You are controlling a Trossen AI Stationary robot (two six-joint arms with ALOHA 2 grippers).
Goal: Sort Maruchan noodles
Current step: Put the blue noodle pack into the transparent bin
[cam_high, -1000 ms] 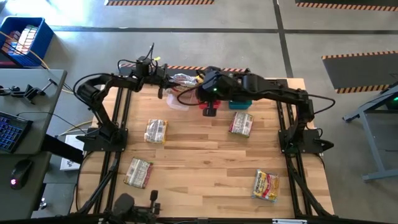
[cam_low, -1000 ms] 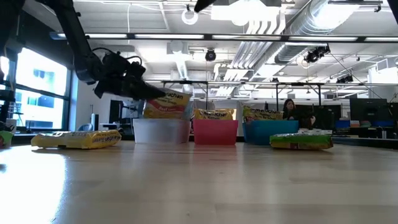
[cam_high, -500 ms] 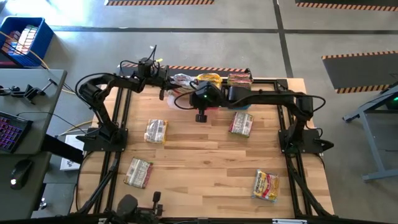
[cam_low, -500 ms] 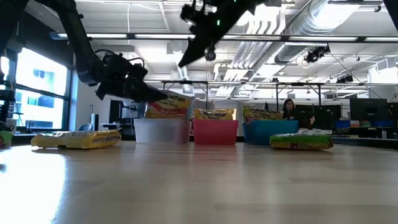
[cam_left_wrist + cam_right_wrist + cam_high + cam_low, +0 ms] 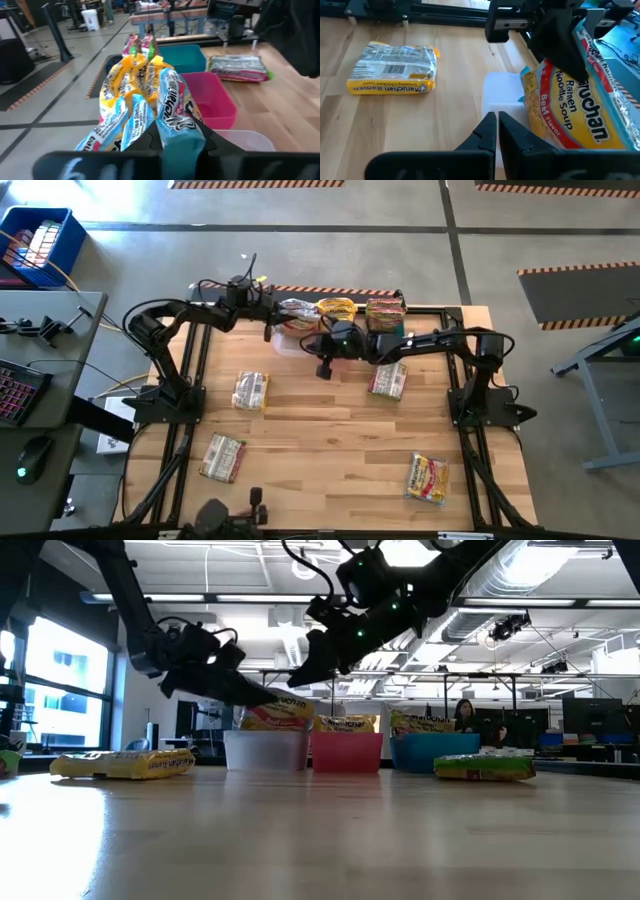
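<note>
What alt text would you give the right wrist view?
The left gripper holds a Beef Flavor ramen packet over the clear bin, behind the right gripper, which is shut and empty. Another packet lies on the table.

Beef packet over clear bin

Right arm: swung lower and leftward from above the red bin, closed right gripper now near the clear bin.
Left gripper: nudged slightly toward the bins with its beef packet.

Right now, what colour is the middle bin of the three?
Reddish-pink, the middle bin sits between the clear and teal ones; the left wrist view shows it best.
</note>
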